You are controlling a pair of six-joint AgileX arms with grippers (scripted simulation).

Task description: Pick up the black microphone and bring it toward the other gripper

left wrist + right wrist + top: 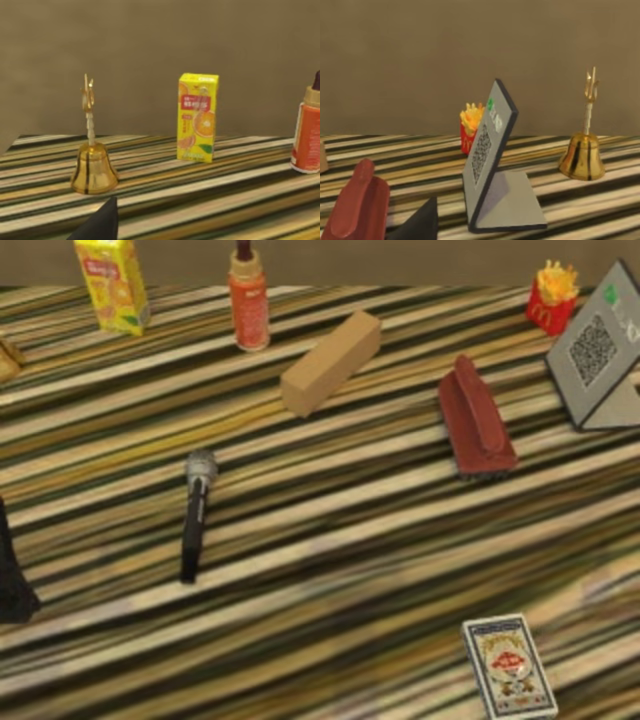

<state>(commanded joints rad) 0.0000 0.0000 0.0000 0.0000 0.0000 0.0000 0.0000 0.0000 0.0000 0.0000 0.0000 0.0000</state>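
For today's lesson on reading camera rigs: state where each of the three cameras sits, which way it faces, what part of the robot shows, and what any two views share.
Top view: above the table, looking down on the black microphone; the left arm shows at the left edge.
Left wrist view: low, facing a gold bell and juice carton; a dark fingertip shows.
Right wrist view: low, facing a QR-code stand, fries and a bell; a dark fingertip shows.
Shared: the carton, top and left wrist.

Left arm (12,570) at table's left edge

Left arm (12,575): bulky matte-black shape; hand (100,225) tip black, pointed.
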